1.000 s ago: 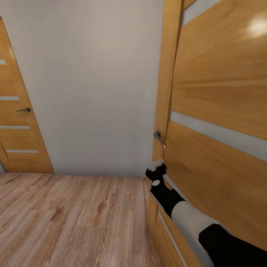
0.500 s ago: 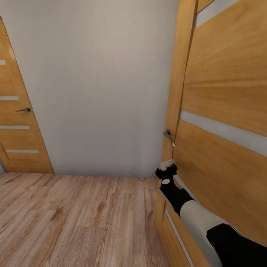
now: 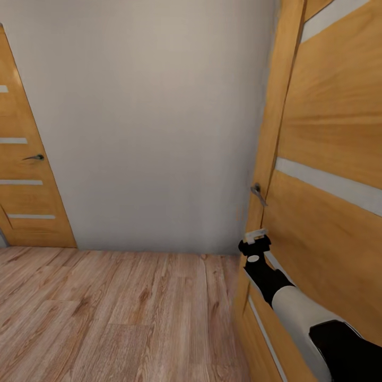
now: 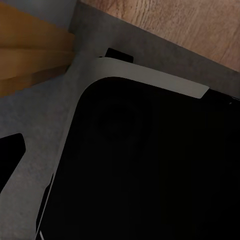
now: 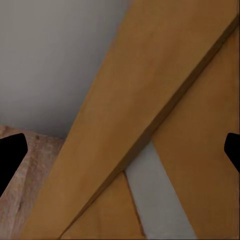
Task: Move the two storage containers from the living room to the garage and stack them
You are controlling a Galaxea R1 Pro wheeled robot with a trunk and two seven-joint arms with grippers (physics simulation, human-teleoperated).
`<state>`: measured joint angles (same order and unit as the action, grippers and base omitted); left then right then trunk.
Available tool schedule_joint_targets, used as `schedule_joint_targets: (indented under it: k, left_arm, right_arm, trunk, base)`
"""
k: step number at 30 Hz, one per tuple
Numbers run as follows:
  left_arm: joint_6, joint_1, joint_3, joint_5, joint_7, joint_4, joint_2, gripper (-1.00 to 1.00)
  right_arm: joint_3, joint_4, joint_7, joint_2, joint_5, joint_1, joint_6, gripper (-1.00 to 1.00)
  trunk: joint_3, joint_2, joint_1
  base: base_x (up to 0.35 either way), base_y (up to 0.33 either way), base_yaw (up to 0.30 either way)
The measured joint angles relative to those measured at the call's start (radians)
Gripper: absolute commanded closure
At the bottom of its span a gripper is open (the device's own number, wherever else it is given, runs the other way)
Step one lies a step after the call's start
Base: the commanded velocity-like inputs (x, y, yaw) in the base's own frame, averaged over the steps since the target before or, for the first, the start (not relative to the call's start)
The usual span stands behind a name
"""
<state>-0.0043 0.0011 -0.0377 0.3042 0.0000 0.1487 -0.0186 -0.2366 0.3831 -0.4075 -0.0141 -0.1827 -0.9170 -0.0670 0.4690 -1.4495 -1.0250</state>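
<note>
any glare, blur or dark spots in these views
Head view: evenly lit, no glare; the door at the right leans, stretched by the wide lens. Left wrist view: mostly a dark robot part up close, little detail. Right wrist view: soft and blurry, door very near; fingertips are black silhouettes.

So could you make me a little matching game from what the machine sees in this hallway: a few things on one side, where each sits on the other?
Things:
1. near door
2. far door
3. wood floor
4. right tool

Places:
A. at the head view's left edge, beside the grey wall
B. just below the near door's metal handle
C. along the head view's right side, close to the arm
D. underfoot, running to the grey wall

Pairs: 1-C, 2-A, 3-D, 4-B
</note>
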Motion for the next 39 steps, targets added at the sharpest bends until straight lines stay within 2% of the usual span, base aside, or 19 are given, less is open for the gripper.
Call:
schedule_joint_targets:
  k: [2, 12, 15, 17, 18, 20, 39]
  left_arm:
    - [0.0, 0.0, 0.0, 0.0, 0.0, 0.0, 0.0, -1.0]
    - [0.0, 0.0, 0.0, 0.001, 0.001, 0.0, 0.0, -1.0]
    - [0.0, 0.0, 0.0, 0.001, 0.001, 0.0, 0.0, -1.0]
    - [0.0, 0.0, 0.0, 0.001, 0.001, 0.0, 0.0, -1.0]
    - [0.0, 0.0, 0.0, 0.001, 0.001, 0.0, 0.0, -1.0]
    - [0.0, 0.0, 0.0, 0.001, 0.001, 0.0, 0.0, -1.0]
    - [0.0, 0.0, 0.0, 0.001, 0.001, 0.0, 0.0, -1.0]
  right_arm:
    - [0.013, -0.001, -0.006, 0.015, 0.001, 0.0, -0.001, -1.0]
    - [0.018, -0.002, -0.003, 0.036, 0.0, -0.001, -0.001, -1.0]
    - [0.021, -0.002, 0.0, 0.053, 0.004, -0.001, -0.001, -1.0]
    - [0.047, -0.002, 0.002, 0.07, 0.003, -0.001, -0.002, -1.0]
    - [0.083, -0.002, 0.004, 0.077, 0.002, -0.001, -0.002, -1.0]
    - [0.097, -0.002, 0.006, 0.096, 0.003, -0.001, -0.002, -1.0]
    - [0.11, -0.002, 0.001, 0.091, -0.002, -0.001, -0.007, -1.0]
  trunk:
    - [0.0, 0.0, 0.0]
    - [0.0, 0.0, 0.0]
    - [0.0, 0.0, 0.0]
    - [0.0, 0.0, 0.0]
    - [0.0, 0.0, 0.0]
    - [0.0, 0.0, 0.0]
    - [0.0, 0.0, 0.0]
  base:
    - [0.0, 0.0, 0.0]
    - [0.0, 0.0, 0.0]
    - [0.0, 0.0, 0.0]
    - [0.0, 0.0, 0.0]
    - [0.0, 0.0, 0.0]
    - [0.0, 0.0, 0.0]
    - [0.0, 0.0, 0.0]
